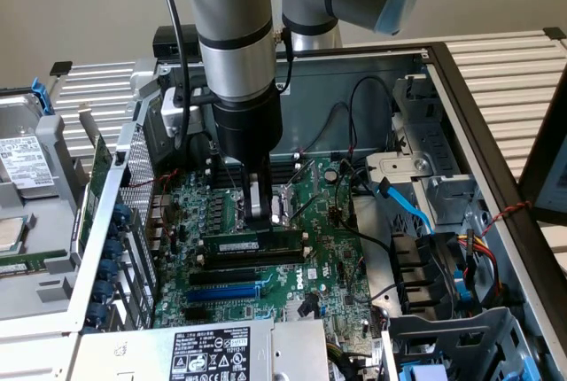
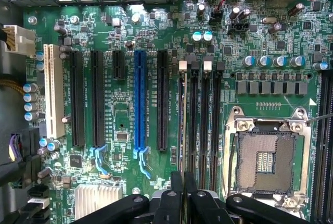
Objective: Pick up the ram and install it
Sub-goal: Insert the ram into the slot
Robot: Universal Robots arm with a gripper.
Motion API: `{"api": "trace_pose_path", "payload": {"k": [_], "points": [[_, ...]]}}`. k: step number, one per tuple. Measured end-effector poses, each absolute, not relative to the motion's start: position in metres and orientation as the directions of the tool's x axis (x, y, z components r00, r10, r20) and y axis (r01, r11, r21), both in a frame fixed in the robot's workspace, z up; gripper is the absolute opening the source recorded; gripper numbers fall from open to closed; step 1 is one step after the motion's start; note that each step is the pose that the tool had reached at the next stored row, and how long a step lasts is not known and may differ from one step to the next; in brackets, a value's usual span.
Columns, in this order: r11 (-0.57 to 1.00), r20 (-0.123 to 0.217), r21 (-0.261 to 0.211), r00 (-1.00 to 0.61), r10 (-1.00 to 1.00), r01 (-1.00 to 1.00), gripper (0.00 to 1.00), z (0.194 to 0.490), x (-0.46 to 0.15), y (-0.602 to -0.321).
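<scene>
Gripper: closest to the wrist camera, you see the gripper (image 2: 183,179) with its two black fingers (image 2: 177,195) drawn almost together, pinching the ram (image 1: 241,245) by its upper edge.
Ram: you find it on edge, white label facing the exterior camera, lying lengthwise along the bank of memory slots (image 2: 205,125). In the wrist view it lines up with the slot on the side nearest the expansion slots. You cannot tell whether it is pressed fully home.
Slot clips: white end clips (image 2: 207,65) cap the far ends of two of the slots.
CPU socket: the open metal-framed CPU socket (image 2: 268,161) sits just beside the memory bank, on the side away from the expansion slots.
Expansion slots: the long blue expansion slot (image 2: 139,99) stands between black ones, with a white slot (image 2: 52,91) further out.
Motherboard: the green motherboard (image 1: 332,266) lies flat in the open computer case (image 1: 478,71).
Arm: the grey arm (image 1: 235,44) drops straight down over the board.
Cables: a light blue cable (image 1: 403,204) runs at the exterior view's right of the board.
Power supply: its labelled power supply (image 1: 208,353) sits at the near edge of the exterior view.
</scene>
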State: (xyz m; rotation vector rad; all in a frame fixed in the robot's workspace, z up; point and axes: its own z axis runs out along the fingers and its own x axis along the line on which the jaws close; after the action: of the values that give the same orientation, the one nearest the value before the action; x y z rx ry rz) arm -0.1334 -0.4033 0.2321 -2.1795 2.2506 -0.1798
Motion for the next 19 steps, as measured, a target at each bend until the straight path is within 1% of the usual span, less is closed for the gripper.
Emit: {"api": "trace_pose_path", "payload": {"k": [19], "points": [[0.022, 0.077, -0.087, -0.029, -0.997, -0.996, 0.13, 0.2300, -0.1343, -0.4028]]}}
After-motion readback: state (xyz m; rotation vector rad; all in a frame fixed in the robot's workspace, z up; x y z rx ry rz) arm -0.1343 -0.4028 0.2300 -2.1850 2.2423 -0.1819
